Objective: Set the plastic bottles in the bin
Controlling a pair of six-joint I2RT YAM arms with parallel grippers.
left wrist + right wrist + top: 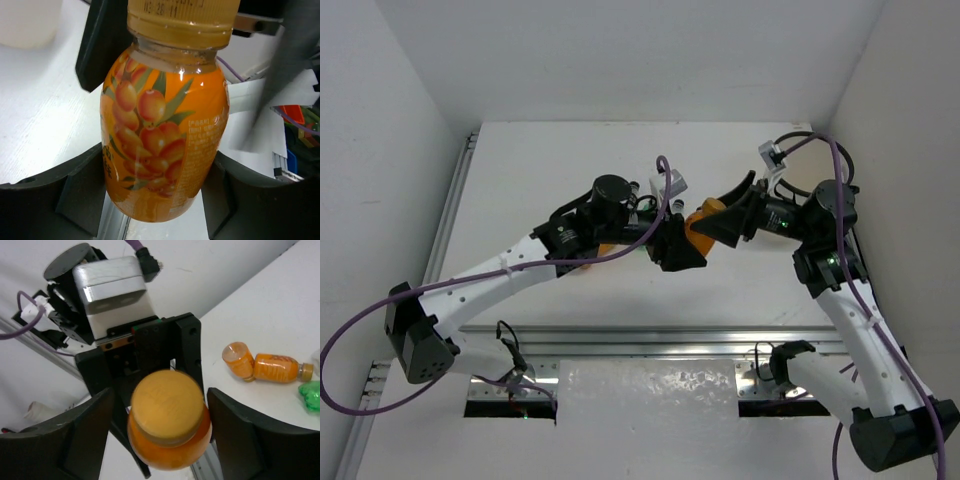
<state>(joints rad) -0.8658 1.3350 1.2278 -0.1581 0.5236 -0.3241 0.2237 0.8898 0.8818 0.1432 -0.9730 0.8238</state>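
Note:
An orange-filled plastic bottle (704, 226) with a tan cap hangs in the air between my two grippers. My left gripper (676, 246) is shut on its lower body, and both pads press its sides in the left wrist view (150, 200). My right gripper (734, 212) is open around the cap end, and in the right wrist view (160, 415) a gap shows on each side of the cap (167, 407). A second orange bottle (274, 368) and a green bottle (311, 394) lie on the table. The bin partly shows in the top view.
A white rounded container (25, 22) sits at the top left corner of the left wrist view; I cannot tell whether it is the bin. A short orange-tinted piece (237, 359) lies against the second orange bottle. An aluminium rail (650, 340) crosses the table's near edge.

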